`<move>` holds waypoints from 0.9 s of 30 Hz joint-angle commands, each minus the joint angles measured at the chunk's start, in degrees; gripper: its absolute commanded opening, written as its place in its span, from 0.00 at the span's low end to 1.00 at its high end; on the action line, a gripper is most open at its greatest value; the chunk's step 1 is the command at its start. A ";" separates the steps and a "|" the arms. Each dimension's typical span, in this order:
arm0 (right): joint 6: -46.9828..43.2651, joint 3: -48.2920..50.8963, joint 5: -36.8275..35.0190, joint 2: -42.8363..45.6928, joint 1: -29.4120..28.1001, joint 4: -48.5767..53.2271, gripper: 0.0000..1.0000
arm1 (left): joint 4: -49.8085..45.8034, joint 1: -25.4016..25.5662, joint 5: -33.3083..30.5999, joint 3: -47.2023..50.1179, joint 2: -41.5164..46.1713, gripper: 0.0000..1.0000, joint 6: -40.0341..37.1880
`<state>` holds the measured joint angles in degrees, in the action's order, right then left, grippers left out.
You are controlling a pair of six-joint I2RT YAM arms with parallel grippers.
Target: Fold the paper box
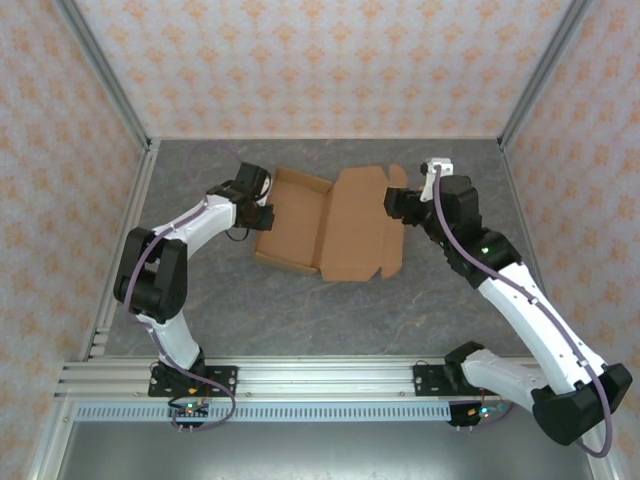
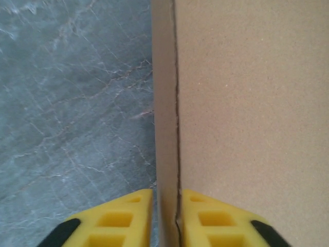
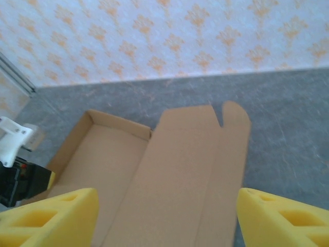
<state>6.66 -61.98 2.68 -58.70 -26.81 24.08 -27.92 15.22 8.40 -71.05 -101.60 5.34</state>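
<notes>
Near edge: both arm bases bolted to a metal rail [image 1: 300, 385], left arm [image 1: 160, 275] and right arm [image 1: 520, 300] reaching out over the grey marbled table [image 1: 300, 315]

Mid-table: paper box [image 1: 330, 225], plain brown cardboard, lying open about halfway between the two arms. Its left half is a shallow tray with its side walls standing up. Its right half is the lid panel, laid out flat on the table, with a narrow flap along its outer right edge and a rounded tab at the far right corner

Left fingers [image 1: 262, 215]: at the left wall of the tray. Left wrist view: the two yellow fingers [image 2: 123, 221] are opening around that upright cardboard wall [image 2: 164, 128], one on each side. Table surface to the left of the wall, the box's brown face to the right

Right fingers [image 1: 397, 205]: high above the right edge of the lid. Right wrist view: yellow fingers [image 3: 46, 216] spread wide apart, nothing between them, holding nothing. The lid panel [image 3: 175, 170] lies below and beyond them. They do not touch the cardboard. The left arm's black and white wrist [image 3: 15, 154] shows past the tray's left side

Far: bare table beyond the box, then the back wall [image 1: 320, 60] in pale orange-patterned paper, with metal posts at the corners
</notes>
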 commanded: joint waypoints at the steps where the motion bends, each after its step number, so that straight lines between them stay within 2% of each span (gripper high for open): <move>1: 1.03 -1.41 -4.19 -1.99 0.64 5.28 0.73 | 2.38 -0.43 2.53 0.69 -0.69 0.28 2.39; 5: 2.27 -1.23 -3.82 -4.26 3.20 8.17 0.76 | 3.59 -0.70 3.58 1.70 0.09 0.42 3.25; 8: 6.65 1.28 3.66 -5.50 8.68 6.84 0.78 | 5.84 -1.01 5.21 3.53 1.59 0.50 4.56; 11: 9.82 4.04 9.44 -8.01 11.40 3.97 0.78 | 6.30 -1.18 5.17 4.64 2.48 0.51 4.72; 16: 10.49 6.90 11.23 -14.36 13.68 2.14 0.78 | 6.94 -1.48 4.49 5.82 3.60 0.50 4.72; 18: 11.99 8.91 15.44 -15.50 15.55 -1.14 0.78 | 7.17 -1.44 4.63 6.17 3.73 0.50 4.72; 22: 15.54 10.47 26.26 -18.95 15.82 -7.56 0.78 | 7.44 -1.43 4.72 6.71 3.78 0.50 4.76; 25: 19.12 11.33 31.34 -20.62 15.82 -12.94 0.71 | 7.76 -1.44 5.10 6.99 3.82 0.50 4.94; 27: 20.64 11.36 32.78 -21.27 15.84 -14.98 0.63 | 8.08 -1.46 5.81 7.19 4.04 0.50 5.16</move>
<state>22.70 -51.05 28.82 -79.66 -10.87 16.47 -21.15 14.46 13.26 -64.95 -99.11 9.23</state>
